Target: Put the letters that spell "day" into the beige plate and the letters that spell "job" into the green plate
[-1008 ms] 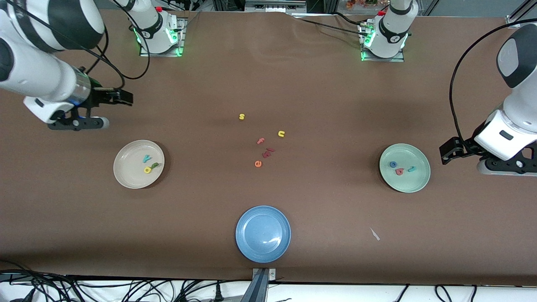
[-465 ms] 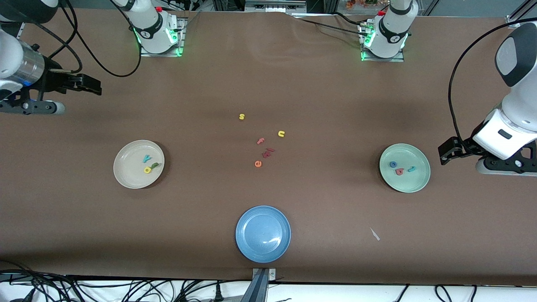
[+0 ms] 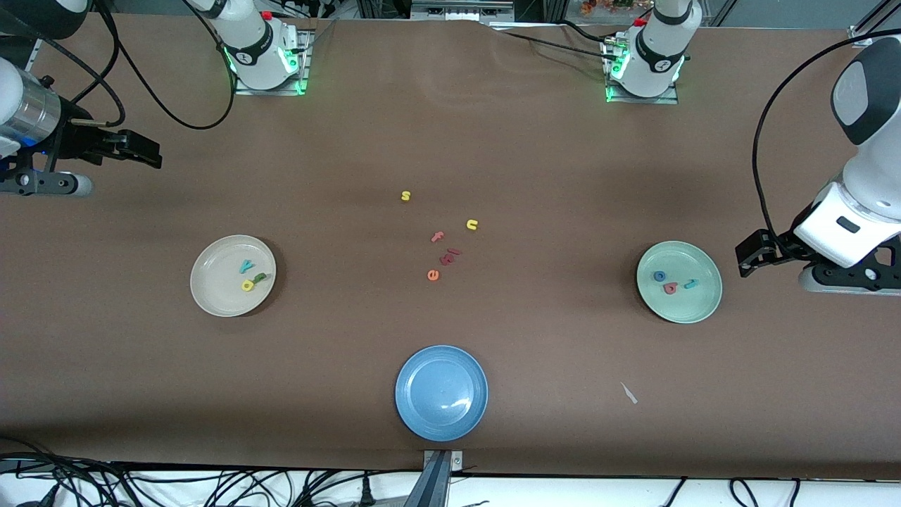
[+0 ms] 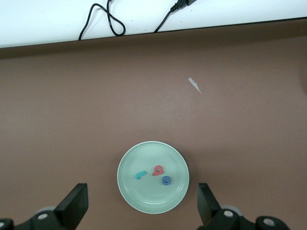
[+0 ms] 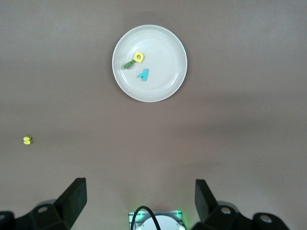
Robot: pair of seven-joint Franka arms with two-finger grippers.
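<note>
With the yellow d, teal a and green y in the beige plate (image 3: 211,296), the j, o, b in the green plate (image 3: 697,306), and the left gripper (image 3: 747,259) and right gripper (image 3: 144,149) empty with jaws spread, judge these foam letters light and soft; pinch across a stroke.

I see a counter (image 3: 563,176) covered edge to edge in matte brown sheeting, slightly wrinkled near the top edge of my front view. Lighting is even and overhead, leaving soft shadows. Below the nearest edge runs a white floor strip (image 3: 211,486) strewn with black cables (image 3: 70,479). A metal bracket (image 3: 438,472) sits at mid-edge.
</note>
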